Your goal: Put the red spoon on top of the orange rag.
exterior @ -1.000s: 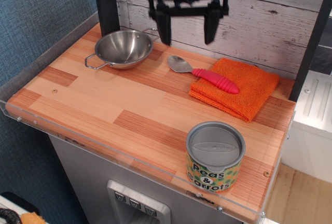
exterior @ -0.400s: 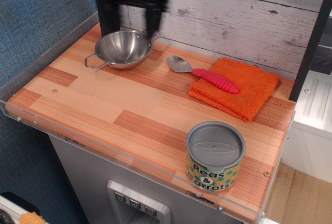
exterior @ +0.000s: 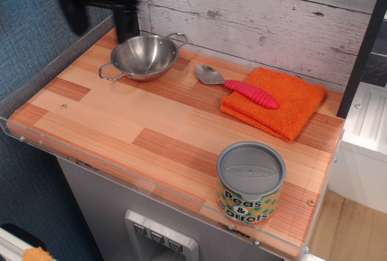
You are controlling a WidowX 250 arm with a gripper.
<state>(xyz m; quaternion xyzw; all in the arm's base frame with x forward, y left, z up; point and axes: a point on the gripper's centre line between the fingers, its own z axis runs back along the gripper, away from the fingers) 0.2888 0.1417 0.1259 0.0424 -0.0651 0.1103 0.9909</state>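
Observation:
The red spoon lies with its pinkish-red ribbed handle resting on the left part of the orange rag and its shiny metal bowl on the wooden counter to the rag's left. The orange rag lies flat at the back right of the counter. My gripper is blurred at the top left, high above the counter's left edge, far from the spoon. Its two dark fingers hang apart with nothing between them.
A steel two-handled bowl sits at the back left, just right of the gripper. A "Peas & Carrots" tin can stands at the front right. A clear plastic rim edges the counter. A grey plank wall stands behind.
My gripper has swept left along the back, from above the spoon and rag, past the steel bowl, to the top left corner. The spoon, rag, bowl and can have not moved.

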